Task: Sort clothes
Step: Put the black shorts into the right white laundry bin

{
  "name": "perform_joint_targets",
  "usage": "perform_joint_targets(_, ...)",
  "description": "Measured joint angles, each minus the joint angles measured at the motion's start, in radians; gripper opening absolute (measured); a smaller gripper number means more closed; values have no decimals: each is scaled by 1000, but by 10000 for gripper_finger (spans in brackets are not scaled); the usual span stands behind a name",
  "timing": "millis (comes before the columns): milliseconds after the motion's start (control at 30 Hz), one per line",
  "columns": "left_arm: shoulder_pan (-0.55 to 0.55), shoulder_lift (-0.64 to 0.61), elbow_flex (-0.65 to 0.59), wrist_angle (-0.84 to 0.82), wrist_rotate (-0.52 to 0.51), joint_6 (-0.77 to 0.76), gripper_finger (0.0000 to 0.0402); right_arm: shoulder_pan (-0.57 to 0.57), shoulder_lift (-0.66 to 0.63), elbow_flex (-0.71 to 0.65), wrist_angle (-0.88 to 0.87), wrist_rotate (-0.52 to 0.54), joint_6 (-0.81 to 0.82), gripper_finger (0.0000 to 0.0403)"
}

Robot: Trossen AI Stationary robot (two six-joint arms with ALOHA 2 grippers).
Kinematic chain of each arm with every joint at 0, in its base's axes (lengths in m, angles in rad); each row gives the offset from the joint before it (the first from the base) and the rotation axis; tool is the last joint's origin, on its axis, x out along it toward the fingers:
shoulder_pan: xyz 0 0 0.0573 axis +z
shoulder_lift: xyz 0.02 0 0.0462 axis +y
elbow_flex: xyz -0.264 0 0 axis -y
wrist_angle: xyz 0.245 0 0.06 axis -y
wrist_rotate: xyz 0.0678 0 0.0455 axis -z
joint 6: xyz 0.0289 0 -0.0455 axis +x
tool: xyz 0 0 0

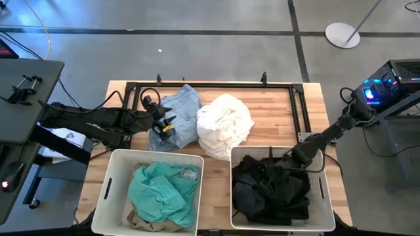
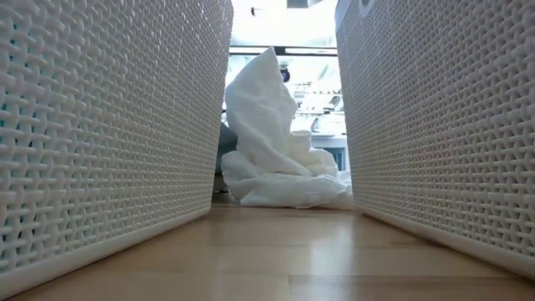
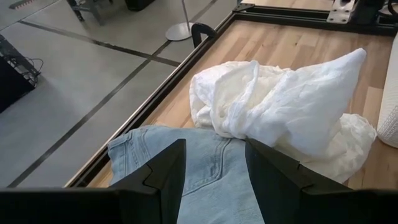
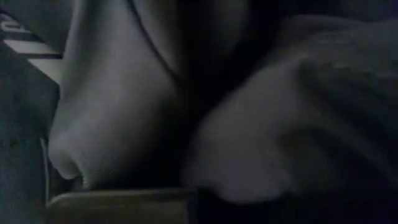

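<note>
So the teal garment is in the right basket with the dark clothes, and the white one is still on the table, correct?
Not quite. The high view shows the teal garment in the left basket; the right basket holds only the dark clothes. The white garment does lie on the table.

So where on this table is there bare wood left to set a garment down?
Free: the strip between the two baskets, and wood right of the white garment inside the black frame. Crowded: the back left, where the left gripper hovers over the pale blue jeans.
</note>
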Motion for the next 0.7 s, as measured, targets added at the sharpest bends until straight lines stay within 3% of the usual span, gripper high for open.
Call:
perform_joint_targets(167, 0, 0, 0, 0, 1, 0, 158, -31, -34, 6, -11, -42, -9, 81)
perform_joint_targets(300, 0, 0, 0, 0, 1, 1, 158, -29, -90, 77, -98, 6, -22, 112)
perform_joint_targets(567, 0, 0, 0, -1, 1, 1, 158, -5, -168, 439, -591, 118, -69, 118)
perform_joint_targets(700, 0, 0, 0, -1, 1, 0, 158, 21, -171, 608, -719, 231, -107, 118)
